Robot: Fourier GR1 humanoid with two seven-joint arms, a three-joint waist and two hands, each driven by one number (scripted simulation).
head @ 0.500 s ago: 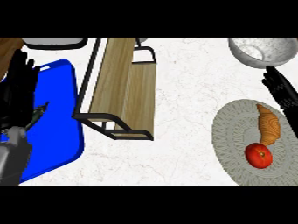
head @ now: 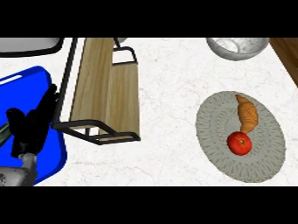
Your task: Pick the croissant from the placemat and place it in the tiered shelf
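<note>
Since the earlier frame the right hand has left the view, and everything sits further left in the picture. Only the left hand (head: 32, 122) shows, at the lower left over the blue tray (head: 22, 87), its fingers straight and holding nothing. On the white surface (head: 170, 87), the croissant (head: 247, 113) lies on the grey round placemat (head: 267, 148), touching a tomato (head: 239, 143), well apart from the wooden tiered shelf (head: 106, 87). A glass bowl (head: 237, 47) stands behind the placemat.

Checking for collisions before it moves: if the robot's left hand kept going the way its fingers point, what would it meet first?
Probably the black metal frame of the wooden tiered shelf: the black left hand points up-right over the blue tray towards it. Height is unclear, so it might pass above.
</note>
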